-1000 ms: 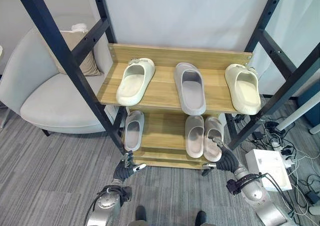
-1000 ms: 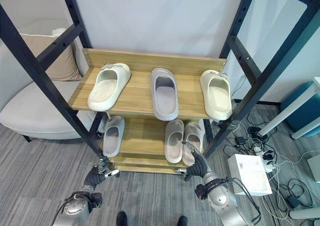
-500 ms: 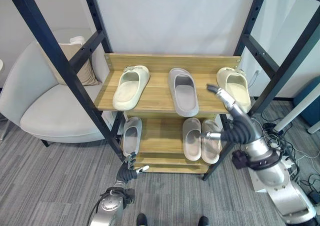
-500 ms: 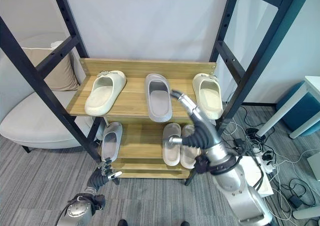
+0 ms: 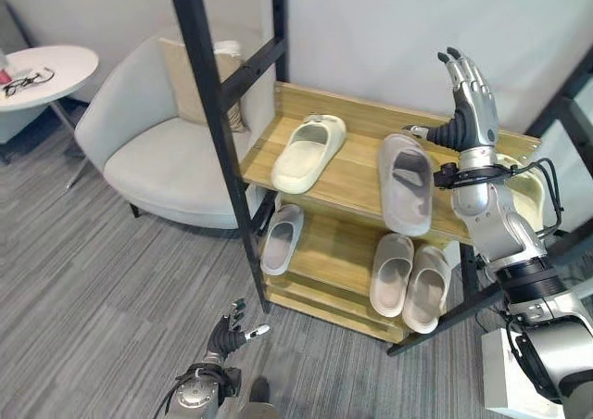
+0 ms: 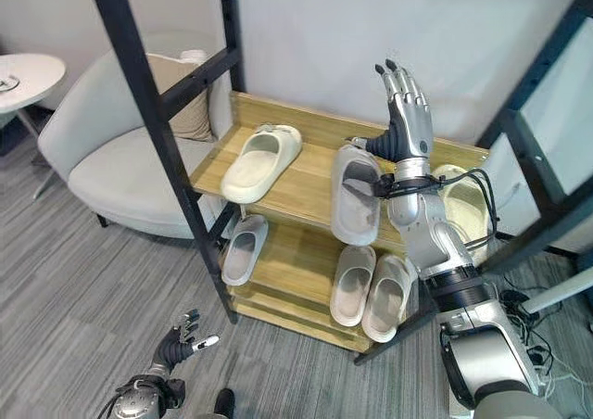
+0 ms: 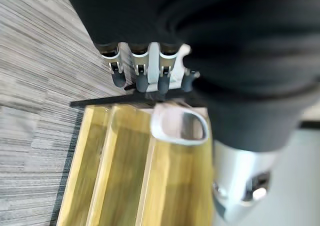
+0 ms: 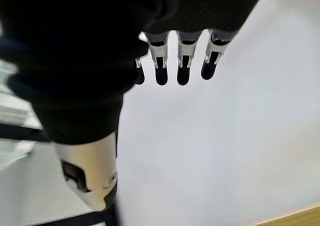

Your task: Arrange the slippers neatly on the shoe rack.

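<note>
The slippers are all on the shoe rack (image 5: 357, 164): on the top shelf a cream slipper (image 5: 307, 153) at 9 o'clock, a grey slipper (image 5: 406, 183) in the middle jutting over the front edge, and another cream one partly hidden at 3 o'clock; the lower shelf holds a single grey slipper (image 5: 281, 239) and a grey pair (image 5: 410, 277). The right hand (image 5: 468, 93) hovers above the top shelf, fingers straight and holding nothing, so I judge a tidying step is in hand, and next it should take hold of the jutting slipper. The left hand (image 5: 232, 329) hangs low at 6 o'clock, fingers relaxed and empty.
</note>
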Motion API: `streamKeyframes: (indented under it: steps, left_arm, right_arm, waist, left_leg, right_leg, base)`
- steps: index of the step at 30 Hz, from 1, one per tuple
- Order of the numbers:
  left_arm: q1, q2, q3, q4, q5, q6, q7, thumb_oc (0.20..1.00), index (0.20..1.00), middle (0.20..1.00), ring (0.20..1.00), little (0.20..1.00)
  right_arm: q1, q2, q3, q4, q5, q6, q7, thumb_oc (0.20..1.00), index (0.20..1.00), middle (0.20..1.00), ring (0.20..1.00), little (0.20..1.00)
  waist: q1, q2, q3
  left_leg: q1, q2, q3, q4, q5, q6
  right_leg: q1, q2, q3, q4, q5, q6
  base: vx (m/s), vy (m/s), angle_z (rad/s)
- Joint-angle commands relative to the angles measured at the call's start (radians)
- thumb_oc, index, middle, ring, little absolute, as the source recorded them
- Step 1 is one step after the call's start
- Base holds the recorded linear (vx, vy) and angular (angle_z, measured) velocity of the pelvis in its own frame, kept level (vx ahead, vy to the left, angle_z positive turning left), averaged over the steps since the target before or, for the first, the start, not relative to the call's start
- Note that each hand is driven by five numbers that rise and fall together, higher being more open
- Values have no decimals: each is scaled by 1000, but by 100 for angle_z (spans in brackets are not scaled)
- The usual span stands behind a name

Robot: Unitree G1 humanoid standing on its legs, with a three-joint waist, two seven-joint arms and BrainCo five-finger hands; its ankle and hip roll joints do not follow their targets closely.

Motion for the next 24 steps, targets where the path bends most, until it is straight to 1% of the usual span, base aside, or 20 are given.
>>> streamKeyframes:
  steps: [1, 5, 6, 8, 11, 13, 16, 20, 24]
  left_arm:
    - [-75, 2, 6, -36, 6, -50, -5, 1000, 1000, 1000, 1000, 1000]
    - [-67, -2, 28, -36, 19, -42, -2, 1000, 1000, 1000, 1000, 1000]
    - [-52, -10, 46, -40, 25, -41, -1, 1000, 1000, 1000, 1000, 1000]
    - [-38, -20, 56, -43, 33, -40, 0, 1000, 1000, 1000, 1000, 1000]
    - [-11, -31, 62, -53, 38, -36, -7, 1000, 1000, 1000, 1000, 1000]
    - [-7, -33, 57, -51, 34, -37, -11, 1000, 1000, 1000, 1000, 1000]
    - [-9, -23, 47, -47, 28, -39, -13, 1000, 1000, 1000, 1000, 1000]
    - [-17, -16, 36, -42, 14, -42, -11, 1000, 1000, 1000, 1000, 1000]
    - [-14, -13, 35, -39, 6, -45, -11, 1000, 1000, 1000, 1000, 1000]
  right_arm:
    - [35, -62, -43, -100, -18, 7, -55, 1000, 1000, 1000, 1000, 1000]
    - [129, -48, -90, -141, -11, 1, -50, 1000, 1000, 1000, 1000, 1000]
    - [215, -36, -128, -178, -8, -12, -42, 1000, 1000, 1000, 1000, 1000]
    - [286, -21, -160, -208, 4, -27, -40, 1000, 1000, 1000, 1000, 1000]
    - [368, -30, -183, -209, 17, -35, -13, 1000, 1000, 1000, 1000, 1000]
    - [353, -49, -170, -168, 21, -29, -9, 1000, 1000, 1000, 1000, 1000]
    - [258, -94, -120, -80, 27, -15, -13, 1000, 1000, 1000, 1000, 1000]
    - [158, -116, -74, -23, 34, 0, -14, 1000, 1000, 1000, 1000, 1000]
    - [102, -129, -45, 17, 39, 7, -9, 1000, 1000, 1000, 1000, 1000]
  waist:
    - [-1, 15, 30]
    - [-4, 14, 34]
    - [-14, 18, 32]
    - [-26, 24, 30]
    - [-41, 31, 24]
    - [-42, 32, 25]
    - [-34, 31, 29]
    - [-18, 25, 32]
    - [-5, 20, 31]
  left_leg:
    - [83, -16, -9, 3, -132, 23]
    - [82, -16, -9, 3, -136, 25]
    - [89, -16, -6, 1, -140, 25]
    - [97, -16, -3, -1, -143, 25]
    - [104, -15, 0, -2, -146, 23]
    - [105, -16, 1, -2, -147, 22]
    - [102, -15, 1, -2, -146, 19]
    - [96, -16, -6, -2, -145, 18]
    - [95, -18, -10, -2, -146, 18]
  right_leg:
    - [55, -15, 70, 3, -89, 21]
    - [53, -16, 72, 2, -92, 22]
    - [56, -16, 75, 1, -95, 21]
    - [59, -14, 77, 0, -99, 20]
    - [64, -13, 75, -2, -102, 19]
    - [62, -13, 75, -3, -101, 19]
    - [59, -13, 73, -4, -99, 20]
    - [57, -13, 69, -4, -98, 20]
    - [60, -12, 64, -4, -98, 20]
  base:
    - [18, 13, 11]
    - [13, 7, 0]
    - [36, 15, -1]
    - [19, 7, -1]
    - [31, -5, -6]
    - [0, 0, 0]
    - [0, 0, 0]
    - [0, 0, 0]
    - [2, 2, 1]
